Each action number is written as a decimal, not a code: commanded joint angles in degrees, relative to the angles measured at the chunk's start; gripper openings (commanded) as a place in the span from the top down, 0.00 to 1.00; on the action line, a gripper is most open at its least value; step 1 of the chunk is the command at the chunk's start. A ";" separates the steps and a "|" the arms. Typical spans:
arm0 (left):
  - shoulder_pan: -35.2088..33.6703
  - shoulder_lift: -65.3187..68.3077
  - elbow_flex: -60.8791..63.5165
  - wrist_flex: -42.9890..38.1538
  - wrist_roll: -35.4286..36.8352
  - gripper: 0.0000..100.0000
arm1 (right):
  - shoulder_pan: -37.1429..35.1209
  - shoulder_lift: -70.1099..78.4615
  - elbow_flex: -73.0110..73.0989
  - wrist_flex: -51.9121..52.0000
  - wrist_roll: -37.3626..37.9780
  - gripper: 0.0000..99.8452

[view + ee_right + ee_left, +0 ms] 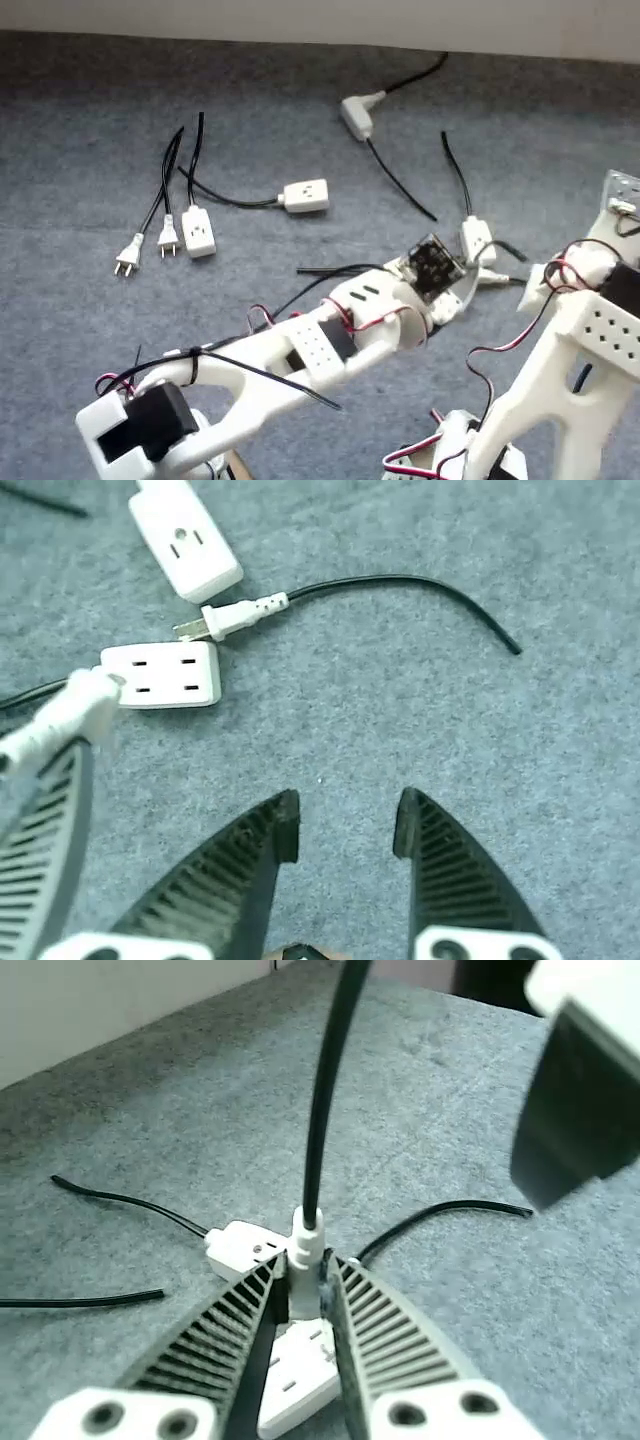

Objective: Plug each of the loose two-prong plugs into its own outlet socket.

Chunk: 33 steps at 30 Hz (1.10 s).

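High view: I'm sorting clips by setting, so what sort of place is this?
Probably a robotics lab bench or hobby workspace. A grey carpet-like mat covers the surface, two white arms carry exposed wiring, and loose plugs and outlet sockets lie scattered like practice props.

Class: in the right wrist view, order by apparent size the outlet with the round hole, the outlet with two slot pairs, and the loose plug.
Largest, unranked: outlet with the round hole and outlet with two slot pairs look alike; the first is cut off by the frame.
Smallest: loose plug.
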 commanded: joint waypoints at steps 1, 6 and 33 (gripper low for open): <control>-6.37 -1.54 -2.24 -1.23 3.25 0.99 | -4.44 -1.63 4.70 -5.93 -0.09 0.83; -12.44 -3.74 0.04 -1.05 11.43 0.99 | -6.20 -1.63 13.49 -14.11 -1.49 0.83; -15.96 -4.70 4.00 -1.05 12.48 0.99 | -17.71 23.43 17.10 -32.57 -4.66 0.83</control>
